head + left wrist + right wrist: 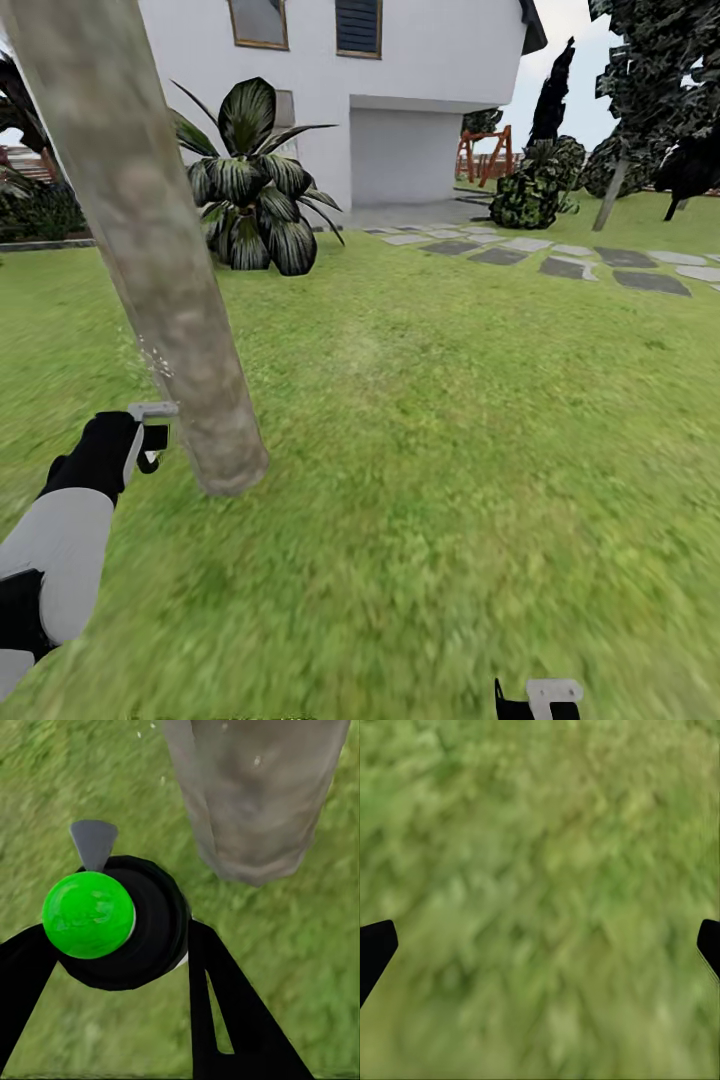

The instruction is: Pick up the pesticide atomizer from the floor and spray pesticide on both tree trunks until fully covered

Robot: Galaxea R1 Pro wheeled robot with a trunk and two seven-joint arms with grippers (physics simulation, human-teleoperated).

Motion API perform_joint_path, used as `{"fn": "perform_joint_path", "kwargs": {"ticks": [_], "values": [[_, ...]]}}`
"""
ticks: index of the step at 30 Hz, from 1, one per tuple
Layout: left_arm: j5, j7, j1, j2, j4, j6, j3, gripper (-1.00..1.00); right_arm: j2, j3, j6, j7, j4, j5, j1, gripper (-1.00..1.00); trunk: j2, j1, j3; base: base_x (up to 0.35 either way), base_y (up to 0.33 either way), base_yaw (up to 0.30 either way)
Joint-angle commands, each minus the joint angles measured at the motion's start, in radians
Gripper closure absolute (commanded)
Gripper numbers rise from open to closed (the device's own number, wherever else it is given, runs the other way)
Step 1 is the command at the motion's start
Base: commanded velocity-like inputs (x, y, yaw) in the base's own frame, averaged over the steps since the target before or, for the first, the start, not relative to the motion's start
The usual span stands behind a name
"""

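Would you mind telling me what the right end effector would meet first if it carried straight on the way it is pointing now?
Most likely the lawn: between the right end effector's widely parted fingertips lies nothing but blurred grass. How far off it is cannot be judged.

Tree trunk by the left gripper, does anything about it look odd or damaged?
Nothing damaged. The trunk only leans across the head view, likely camera tilt. A few white specks dot its bark near the atomizer in the left gripper.
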Motion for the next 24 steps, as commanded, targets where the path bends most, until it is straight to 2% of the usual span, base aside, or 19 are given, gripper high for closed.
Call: {"fn": "perform_joint_path", "kwargs": {"ticks": [1,8,16,19,23,24], "values": [[-0.001,0.0,0.0,0.0,0.0,0.003,0.0,1.0,0.0,0.0,0.0,0.0,0.0,0.0,0.0,-1.0,0.0,0.0,0.0,0.001,-0.273,0.262],[-0.001,0.0,0.009,0.001,0.001,0.005,-0.001,1.0,-0.004,0.0,0.0,0.0,0.0,0.0,0.0,-1.0,0.0,0.0,0.001,-0.019,-0.273,0.051],[-0.001,0.0,0.008,0.001,0.001,0.005,0.0,1.0,-0.005,0.0,0.0,0.0,0.0,0.0,0.0,-1.0,0.0,0.0,0.001,0.191,-0.224,0.0],[-0.001,0.0,0.008,0.001,0.001,0.005,0.0,1.0,-0.005,0.0,0.0,0.0,0.0,0.0,0.0,-1.0,0.0,0.0,0.001,0.225,-0.147,0.0],[-0.002,0.0,0.008,0.002,0.001,0.006,-0.001,1.0,-0.005,0.0,0.0,0.0,0.0,0.0,0.0,-1.0,0.0,0.0,0.001,0.032,-0.015,0.0],[-0.003,0.0,0.009,0.011,0.002,0.005,-0.001,1.0,-0.005,0.0,0.0,0.0,0.0,0.0,0.0,-1.0,0.0,0.0,0.001,0.004,-0.002,0.0]]}}
